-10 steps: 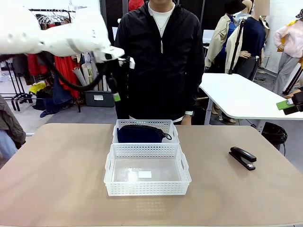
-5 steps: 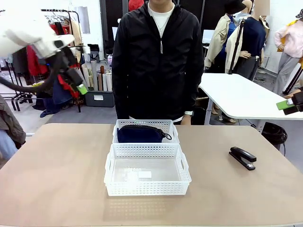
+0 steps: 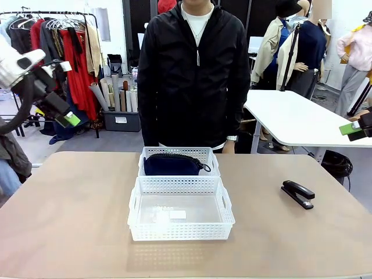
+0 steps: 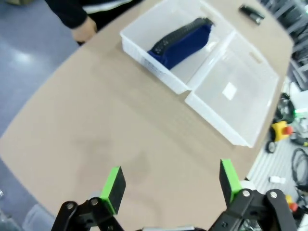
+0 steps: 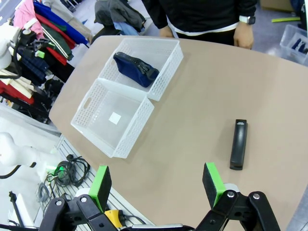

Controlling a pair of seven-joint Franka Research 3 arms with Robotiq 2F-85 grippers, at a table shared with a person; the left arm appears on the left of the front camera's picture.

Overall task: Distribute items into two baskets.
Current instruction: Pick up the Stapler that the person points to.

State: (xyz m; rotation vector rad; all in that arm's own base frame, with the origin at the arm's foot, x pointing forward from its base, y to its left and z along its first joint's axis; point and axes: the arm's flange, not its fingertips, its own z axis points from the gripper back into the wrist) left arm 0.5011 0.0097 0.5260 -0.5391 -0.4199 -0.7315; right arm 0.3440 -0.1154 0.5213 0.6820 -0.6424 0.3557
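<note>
Two white lattice baskets stand end to end mid-table. The far basket (image 3: 209,154) (image 4: 139,45) (image 5: 169,60) holds the navy pouch (image 3: 173,165) (image 4: 183,41) (image 5: 136,66). The near basket (image 3: 180,232) (image 4: 250,120) (image 5: 91,103) holds only a small white label. The black stapler (image 3: 298,193) (image 4: 251,12) (image 5: 238,144) lies on the table to the right of them. My left gripper (image 3: 65,113) (image 4: 171,185) hangs open high at the left, over the table's left side, with nothing in it. My right gripper (image 3: 352,130) (image 5: 156,185) stands open and empty high at the right edge.
A person in a black jacket (image 3: 197,75) stands at the far edge, hands (image 5: 243,33) low by the table's rim. The tan tabletop (image 3: 75,215) is bare to the left of the baskets and between them and the stapler. A clothes rack (image 3: 70,52) stands behind on the left.
My left arm has swung left and away from above the far basket to the picture's left edge, gripper still open. The right gripper, baskets, pouch and stapler have not moved.
</note>
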